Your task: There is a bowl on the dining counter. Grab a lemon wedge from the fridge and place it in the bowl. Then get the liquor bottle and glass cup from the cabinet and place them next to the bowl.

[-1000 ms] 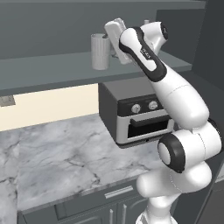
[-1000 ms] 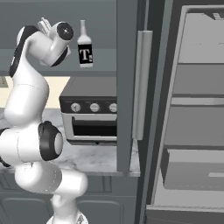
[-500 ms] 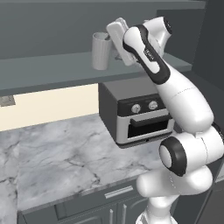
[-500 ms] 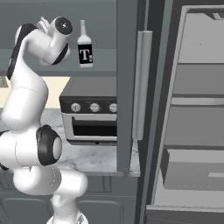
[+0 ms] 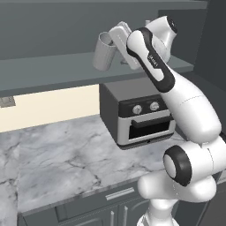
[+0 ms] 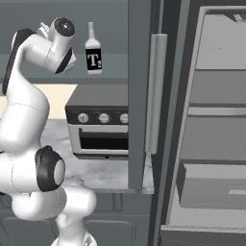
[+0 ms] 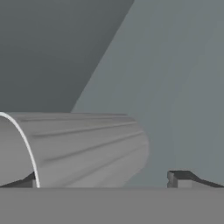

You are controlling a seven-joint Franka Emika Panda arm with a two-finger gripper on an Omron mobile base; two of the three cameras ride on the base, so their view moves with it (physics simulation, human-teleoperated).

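We see the hand (image 5: 111,42) raised up at the cabinet (image 5: 53,70) shelf, its fingers spread wide apart and clamped on nothing. The glass cup (image 5: 103,52) sits right at the hand's tips on the shelf, tilted — its mouth leaning toward the hand, its base further away. In the hand view the glass cup (image 7: 83,148) lies across the lower left, its pale rim nearest us, between the two dark fingertips (image 7: 183,178); we cannot tell whether either finger touches its wall.

The liquor bottle (image 6: 93,53) stands upright on the same shelf, off to the far side of the arm from the cup, well apart from the hand, its black label with the white "T" facing the right base camera.

Below the hand, a dark toaster oven (image 5: 137,114) sits on the marble bench (image 5: 57,159). Past the bottle hangs the open cabinet door with its long silver bar handle (image 6: 153,93), and beyond that the fridge (image 6: 216,125) stands open — shelves showing.
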